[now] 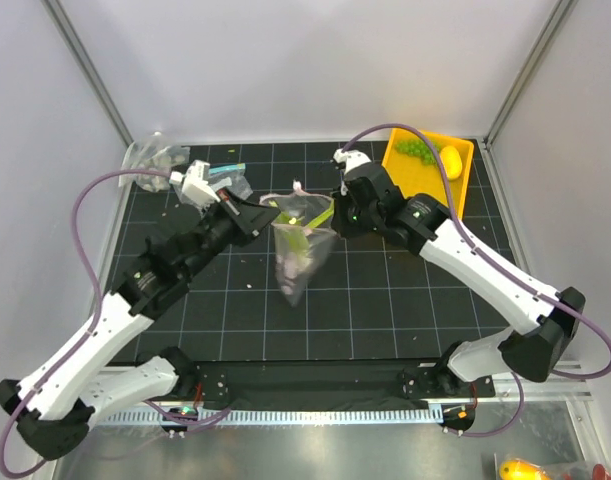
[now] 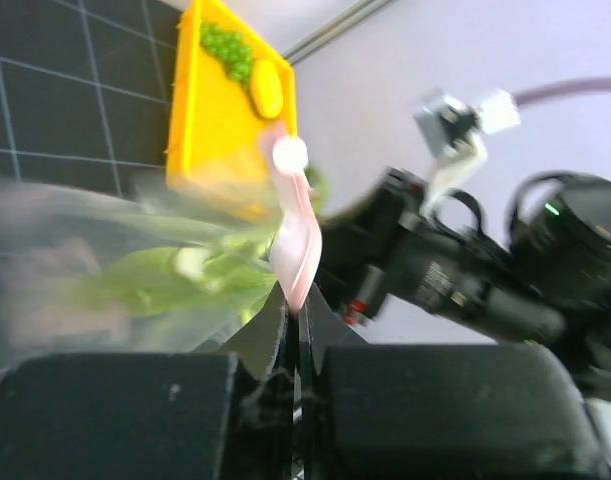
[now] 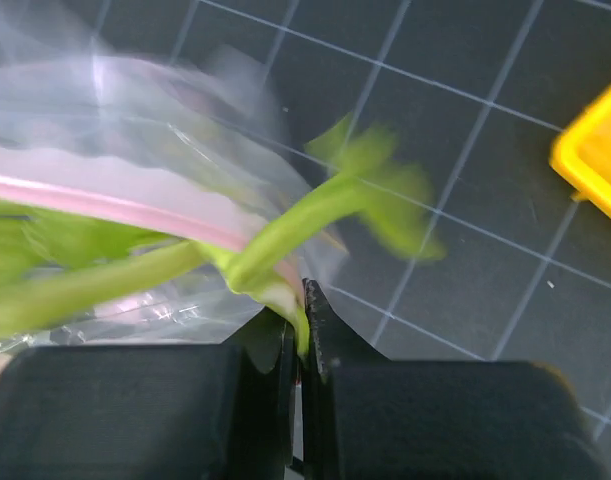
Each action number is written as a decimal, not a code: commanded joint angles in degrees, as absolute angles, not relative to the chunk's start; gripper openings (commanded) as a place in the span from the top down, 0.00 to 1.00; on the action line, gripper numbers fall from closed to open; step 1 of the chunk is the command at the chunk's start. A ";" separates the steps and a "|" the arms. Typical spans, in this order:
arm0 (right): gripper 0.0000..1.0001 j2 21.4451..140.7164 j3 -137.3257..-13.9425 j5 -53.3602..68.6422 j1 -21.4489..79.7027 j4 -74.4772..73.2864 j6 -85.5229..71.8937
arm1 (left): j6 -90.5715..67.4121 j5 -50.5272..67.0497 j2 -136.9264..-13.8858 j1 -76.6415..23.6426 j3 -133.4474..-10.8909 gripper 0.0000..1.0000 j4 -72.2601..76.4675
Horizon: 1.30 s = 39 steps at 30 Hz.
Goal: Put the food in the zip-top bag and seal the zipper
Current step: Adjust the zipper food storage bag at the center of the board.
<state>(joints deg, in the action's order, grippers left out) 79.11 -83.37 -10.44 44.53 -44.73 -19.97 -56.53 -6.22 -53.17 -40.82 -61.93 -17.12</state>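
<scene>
The zip-top bag (image 1: 301,255) hangs off the mat between my two grippers, dotted, clear and sagging. My left gripper (image 1: 257,214) (image 2: 297,305) is shut on one end of the pink zipper (image 2: 295,235). My right gripper (image 1: 338,210) (image 3: 303,318) is shut on the other end of the bag's mouth, with a green leaf of the leek (image 3: 315,205) caught between its jaws beside the zipper (image 3: 115,205). The leek (image 1: 297,240) (image 2: 175,275) lies inside the bag, its leaves poking out of the mouth. The grapes (image 1: 415,150) (image 2: 228,45) and the lemon (image 1: 451,160) (image 2: 266,88) rest in the yellow tray (image 1: 425,180).
The yellow tray (image 2: 210,130) (image 3: 595,165) stands at the back right, just beyond my right arm (image 2: 465,270). A bunched clear bag (image 1: 153,155) lies at the back left corner, and another clear bag with a light-blue strip (image 1: 225,180) lies by my left wrist.
</scene>
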 commanded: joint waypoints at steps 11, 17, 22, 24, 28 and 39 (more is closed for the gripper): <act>0.99 72.60 -84.92 -8.17 44.38 -41.32 -19.26 | -55.46 -4.39 -63.55 -40.61 -62.59 1.00 -13.10; 0.99 74.27 -82.62 -7.21 44.30 -39.29 -18.98 | -54.49 -8.26 -60.74 -40.69 -62.14 1.00 -13.71; 0.99 74.18 -82.79 -4.48 44.30 -39.29 -19.69 | -53.44 -8.79 -59.33 -40.61 -63.89 1.00 -15.99; 0.99 73.30 -82.79 -4.22 44.30 -39.29 -19.60 | -53.00 -9.75 -58.28 -40.61 -64.77 1.00 -17.40; 0.99 71.81 -81.48 -4.74 44.30 -38.32 -19.51 | -50.28 -13.17 -56.43 -40.61 -65.65 1.00 -19.50; 0.99 80.76 -70.57 6.14 44.38 -25.14 -21.18 | -41.16 -24.24 -61.52 -42.79 -71.98 1.00 -25.83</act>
